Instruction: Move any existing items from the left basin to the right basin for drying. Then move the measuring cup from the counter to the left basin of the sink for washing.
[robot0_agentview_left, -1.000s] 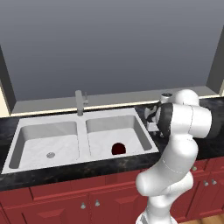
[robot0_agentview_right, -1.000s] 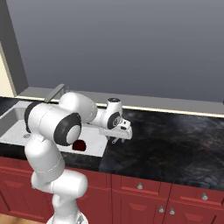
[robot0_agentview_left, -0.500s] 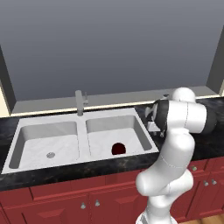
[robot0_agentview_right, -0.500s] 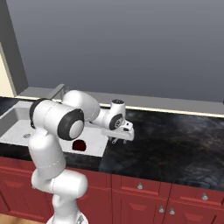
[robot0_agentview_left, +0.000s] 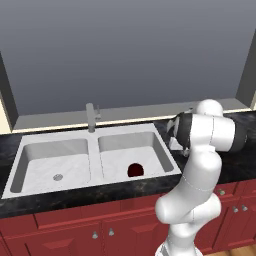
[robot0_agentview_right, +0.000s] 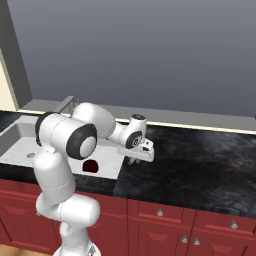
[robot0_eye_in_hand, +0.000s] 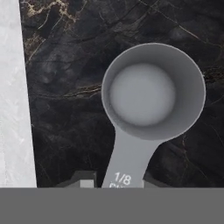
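Gripper (robot0_agentview_right: 134, 161) poised low over the counter (robot0_agentview_right: 200, 160), beside the sink's right edge.

Left base view: the left basin (robot0_agentview_left: 47, 162) holds nothing but its drain, while a dark red object (robot0_agentview_left: 134, 170) lies in the right basin (robot0_agentview_left: 131, 150), so the first half looks done. Right base view: whether the fingers are open or closed cannot be told. Hand view: the measuring cup (robot0_eye_in_hand: 151, 98), a grey round bowl with a flat handle marked 1/8, sits upright on the counter, handle running between the fingertips (robot0_eye_in_hand: 83, 180); lifting and washing remain.

A grey faucet (robot0_agentview_left: 91, 116) stands behind the sink, above red cabinets (robot0_agentview_left: 75, 227) with round knobs.
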